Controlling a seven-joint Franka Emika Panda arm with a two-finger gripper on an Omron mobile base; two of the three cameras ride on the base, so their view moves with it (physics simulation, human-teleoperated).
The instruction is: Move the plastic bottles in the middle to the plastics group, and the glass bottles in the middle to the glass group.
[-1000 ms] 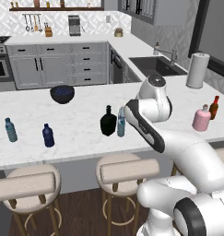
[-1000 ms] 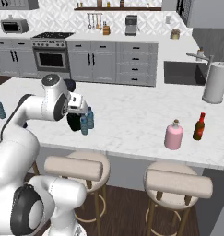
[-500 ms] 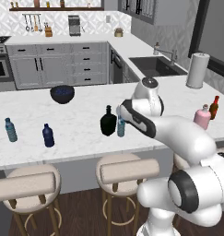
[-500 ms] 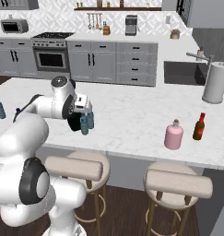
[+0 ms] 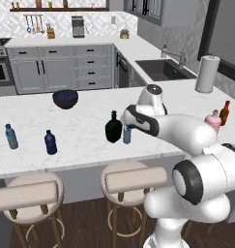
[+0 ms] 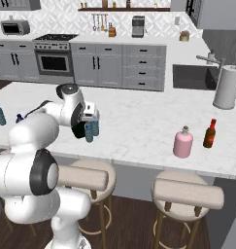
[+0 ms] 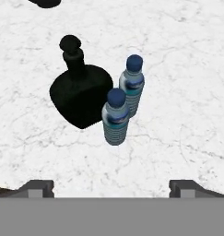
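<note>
Hand view, looking down on the white marble counter (image 7: 187,69): two plastic bottles with blue caps stand just beside each other near centre, one (image 7: 115,118) at 6 o'clock of the other (image 7: 132,85), and one black flask (image 7: 81,94) stands at 9 o'clock of the pair, touching or nearly touching them. The hand (image 7: 111,186) hovers above with its two dark fingertips (image 7: 37,188) spread wide at the lower edge, pinching nothing.

Left base view: the flask (image 5: 113,128) and one visible plastic bottle (image 5: 127,132) stand mid-counter, just at the end of the white arm; the second plastic bottle cannot be told apart here. At 9 o'clock of them, well apart, stand the two members of the plastics group, one teal bottle (image 5: 11,136) and one dark navy bottle (image 5: 51,142). One dark bowl (image 5: 65,98) sits at 11 o'clock. The pink bottle (image 5: 213,118), partly hidden behind the arm, and red-capped brown bottle (image 5: 225,112) are at 3 o'clock; one paper-towel roll (image 5: 207,73) stands beyond.

Right base view: the glass group shows unobstructed, pink bottle (image 6: 182,142) beside brown bottle (image 6: 209,133); here the arm covers most of the flask, leaving the plastic bottles (image 6: 91,130) partly visible under the hand (image 6: 90,115).
</note>
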